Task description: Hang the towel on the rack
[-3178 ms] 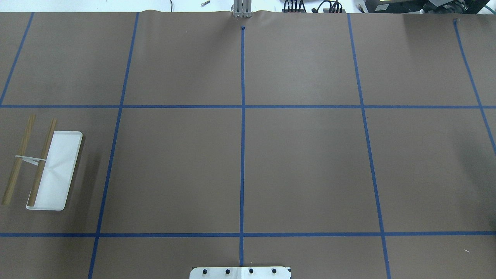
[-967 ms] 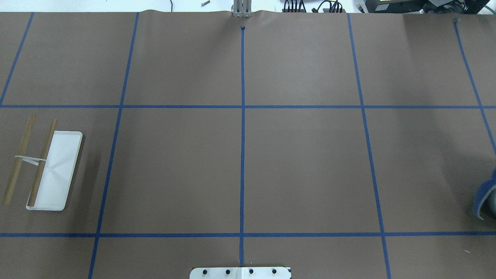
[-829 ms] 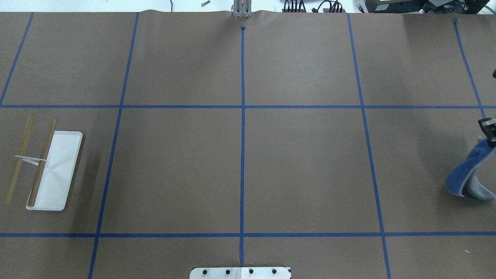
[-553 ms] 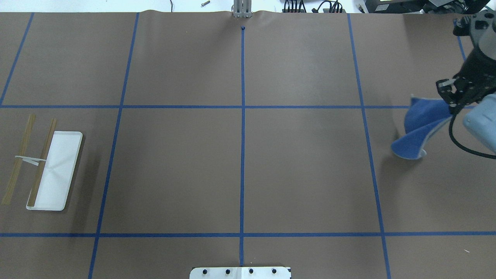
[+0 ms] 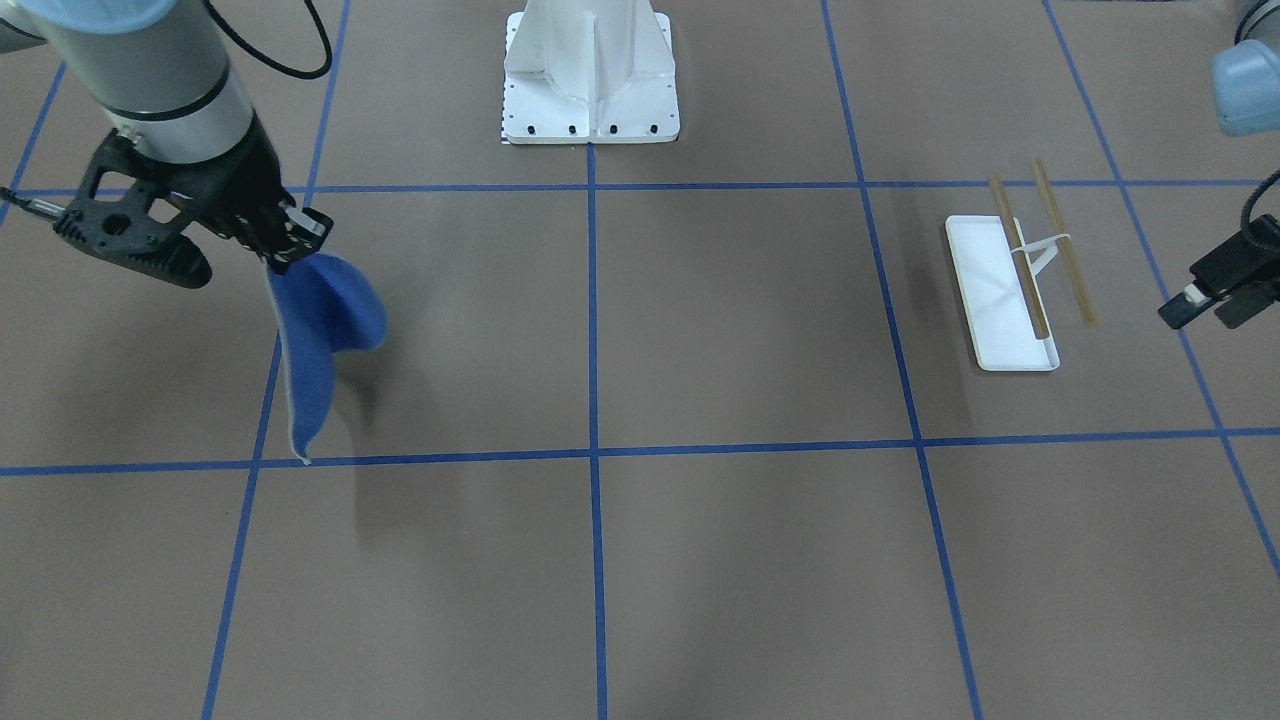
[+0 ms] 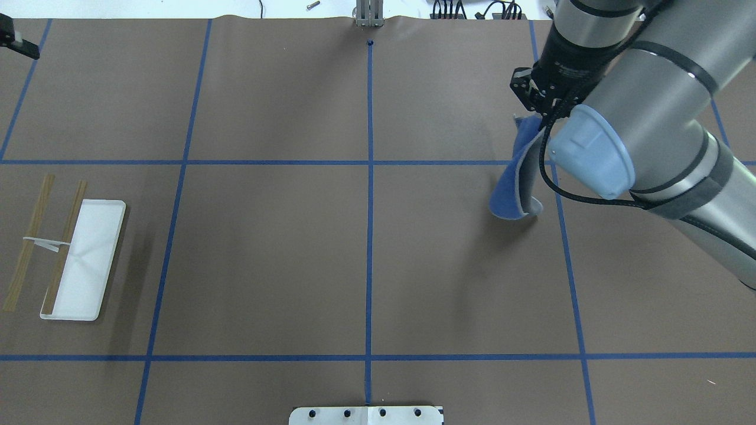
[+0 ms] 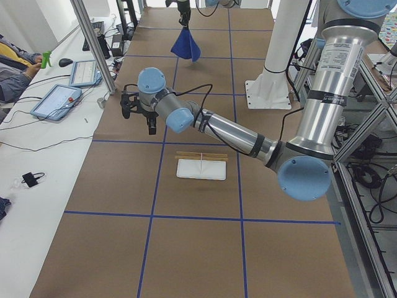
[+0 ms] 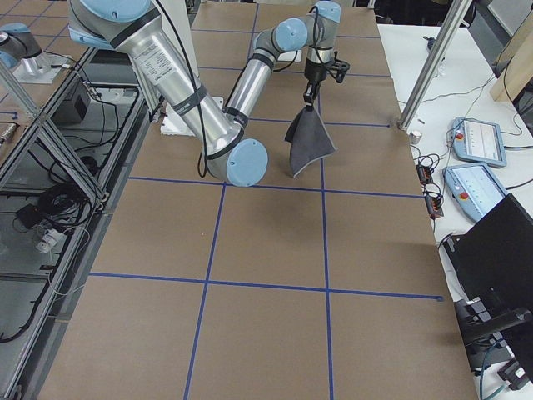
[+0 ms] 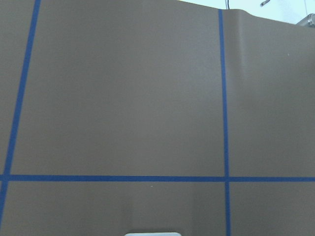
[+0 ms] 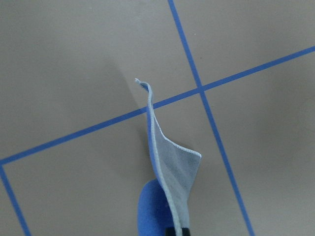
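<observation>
The towel (image 6: 509,190) hangs blue and grey from my right gripper (image 6: 533,105), which is shut on its top corner above the right half of the table. It also shows in the front view (image 5: 325,320), the right side view (image 8: 308,146) and the right wrist view (image 10: 170,182). The rack (image 6: 88,260), a white tray with two brown rods (image 6: 28,242), stands at the far left, bare. It also shows in the front view (image 5: 1000,300). My left gripper (image 5: 1212,305) hovers beyond the rack, apart from it, fingers apart and empty.
The white bolted pedestal (image 5: 590,70) stands at the robot's side of the table. Blue tape lines (image 6: 370,236) mark a grid on the brown surface. Tablets and cables (image 7: 59,99) lie along the operators' edge, where a person's arm (image 7: 12,56) shows.
My right arm has come in from the right edge with the towel and carried it left and further from the robot. My left gripper has appeared at the top left corner.
</observation>
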Available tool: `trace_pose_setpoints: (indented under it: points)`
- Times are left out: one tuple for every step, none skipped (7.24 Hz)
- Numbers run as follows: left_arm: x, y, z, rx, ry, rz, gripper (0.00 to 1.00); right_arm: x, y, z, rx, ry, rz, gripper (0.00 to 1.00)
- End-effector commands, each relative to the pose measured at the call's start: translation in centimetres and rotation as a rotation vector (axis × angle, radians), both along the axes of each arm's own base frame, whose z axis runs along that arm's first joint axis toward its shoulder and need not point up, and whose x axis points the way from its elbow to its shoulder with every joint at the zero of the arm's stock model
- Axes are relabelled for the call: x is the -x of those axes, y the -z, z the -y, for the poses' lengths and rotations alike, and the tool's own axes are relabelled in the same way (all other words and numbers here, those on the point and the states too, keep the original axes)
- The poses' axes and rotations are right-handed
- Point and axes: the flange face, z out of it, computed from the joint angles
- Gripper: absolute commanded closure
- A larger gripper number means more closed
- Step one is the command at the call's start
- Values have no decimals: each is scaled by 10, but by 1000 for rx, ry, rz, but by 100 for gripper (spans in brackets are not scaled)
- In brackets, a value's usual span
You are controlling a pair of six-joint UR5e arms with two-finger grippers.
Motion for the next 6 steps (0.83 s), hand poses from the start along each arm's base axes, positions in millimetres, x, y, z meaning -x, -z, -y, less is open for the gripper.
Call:
trace_pose_setpoints:
  points:
    - [-54,71,11,159,36,-99,2,45,76,48,54,-141,60,100]
    - [-72,79,8,292,62,-137,2,64,112,71,105,-227,88,100]
    - [-99,99,6,413,76,-175,2,77,127,78,124,-289,142,100]
    - [-127,119,5,539,92,-208,2,81,139,76,144,-350,204,100]
    - [-142,131,4,674,125,-236,2,89,160,73,171,-386,240,100]
    - [-151,147,2,742,141,-297,2,103,194,78,189,-400,245,100]
